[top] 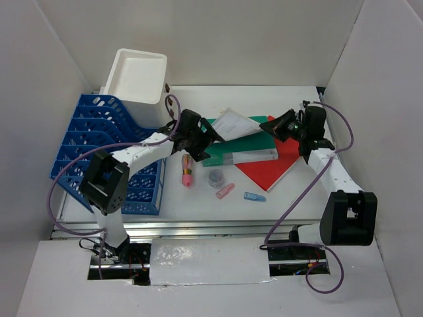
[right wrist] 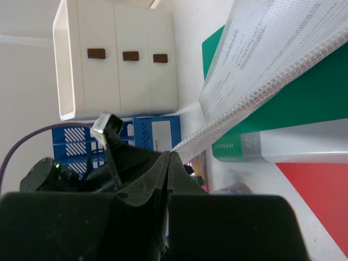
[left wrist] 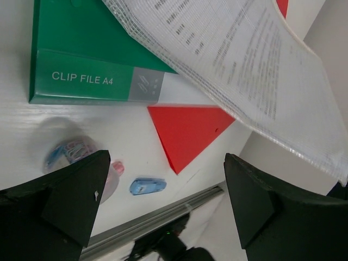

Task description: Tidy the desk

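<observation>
Right gripper (right wrist: pixel 169 156), fingers pressed together on a corner of a clear ribbed plastic sleeve (left wrist: pixel 244 70) of printed pages, holds it tilted above a green clip file (left wrist: pixel 81 32) and a red folder (left wrist: pixel 187 130), its arm bent in from the right. Left gripper (left wrist: pixel 167 168) hangs spread wide by the sleeve's other end. Both files lie flat mid-way across the white desk (top: pixel 198 208). A small clear tub (left wrist: pixel 68 155) holds coloured paper clips. A blue slotted tray rack (top: pixel 86 132) and a white drawer box (top: pixel 135 76) stand at left.
</observation>
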Controlling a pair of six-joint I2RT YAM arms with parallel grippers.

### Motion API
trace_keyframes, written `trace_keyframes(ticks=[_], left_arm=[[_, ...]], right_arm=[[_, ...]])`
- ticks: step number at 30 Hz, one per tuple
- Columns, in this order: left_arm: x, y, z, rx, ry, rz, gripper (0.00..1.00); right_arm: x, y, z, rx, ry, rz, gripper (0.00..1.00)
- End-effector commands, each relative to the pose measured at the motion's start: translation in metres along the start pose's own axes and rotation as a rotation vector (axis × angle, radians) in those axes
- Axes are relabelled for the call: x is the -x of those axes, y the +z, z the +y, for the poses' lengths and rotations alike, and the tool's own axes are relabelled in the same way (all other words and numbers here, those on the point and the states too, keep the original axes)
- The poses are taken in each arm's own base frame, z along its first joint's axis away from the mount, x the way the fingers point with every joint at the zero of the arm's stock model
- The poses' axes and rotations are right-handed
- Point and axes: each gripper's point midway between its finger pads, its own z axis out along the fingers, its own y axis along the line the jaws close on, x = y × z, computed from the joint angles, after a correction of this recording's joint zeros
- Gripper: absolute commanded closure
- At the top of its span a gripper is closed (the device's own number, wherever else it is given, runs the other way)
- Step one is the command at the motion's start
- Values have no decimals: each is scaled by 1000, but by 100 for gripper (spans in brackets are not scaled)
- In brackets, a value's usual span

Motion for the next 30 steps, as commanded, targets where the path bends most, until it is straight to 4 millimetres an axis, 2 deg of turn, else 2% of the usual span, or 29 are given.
trace_keyframes(ticks=[1,5,11,18,21,22,25,30], left_arm=[[9,10,-24,-58,-116,-11,0],[12,27,-23,-60,-185,-16,0],[20,38,-32,-85,-229,-34,0],[31,51,-34,-65,-252,-79,0],[32,63,-28,-47,-263,-78,6],[32,65,-30,-54,-268,-75,14],[28,80,-23,-39,-286,-48,28],[22,80,-30,-62,-284,-43,30]], right_arm=[[-3,-8,27,79,-72,13,100],[-6,-10,30,98,-98,22,100],[-13,-15,35,135,-127,37,100],[-17,-18,39,161,-143,47,100],[-22,-20,42,178,-146,59,100],[-23,-20,43,185,-146,60,100],[-26,-23,49,204,-151,65,100],[-27,-27,53,215,-157,65,100]])
